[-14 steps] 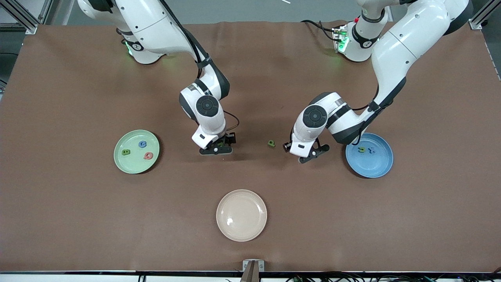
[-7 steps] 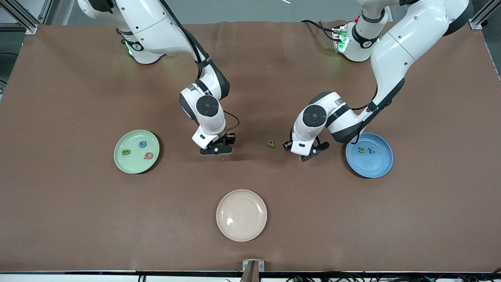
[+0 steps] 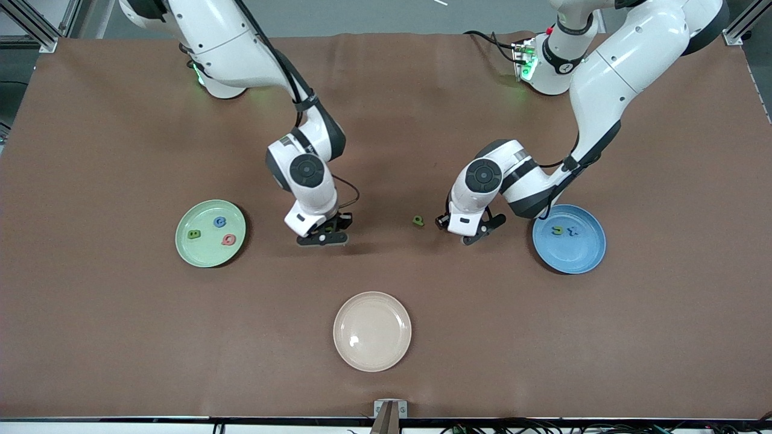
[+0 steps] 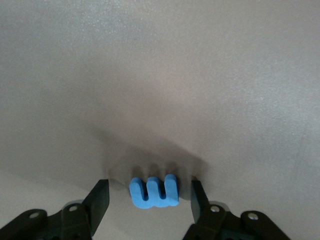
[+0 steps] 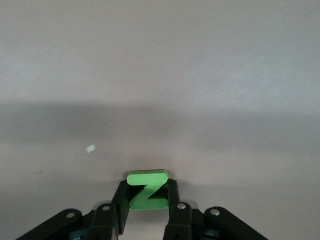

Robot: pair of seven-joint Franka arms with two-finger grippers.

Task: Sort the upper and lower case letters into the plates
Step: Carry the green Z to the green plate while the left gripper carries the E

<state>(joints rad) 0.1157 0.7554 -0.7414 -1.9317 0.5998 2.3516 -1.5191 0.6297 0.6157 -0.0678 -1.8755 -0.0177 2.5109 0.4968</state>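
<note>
Right gripper (image 5: 146, 206), over the table between the mint green plate (image 3: 184, 247) and the loose green letter (image 3: 418, 221), now clamped on a green Z (image 5: 146, 190); a second ago its fingers stood apart low at the table, and the hand has since shifted toward the mint green plate, so the pick appears made and the carry begun. Left gripper (image 4: 149, 199), low over the table beside the blue plate (image 3: 582, 256), with fingers spread either side of a blue letter (image 4: 153, 192) that lies on the table, not yet gripped; its spread is unchanged. Mint green plate holds three letters, blue plate two; the cream plate (image 3: 347, 346), nearest the front camera, holds none. Judged progress: five sorted, two in hand or nearly so, one untouched
</note>
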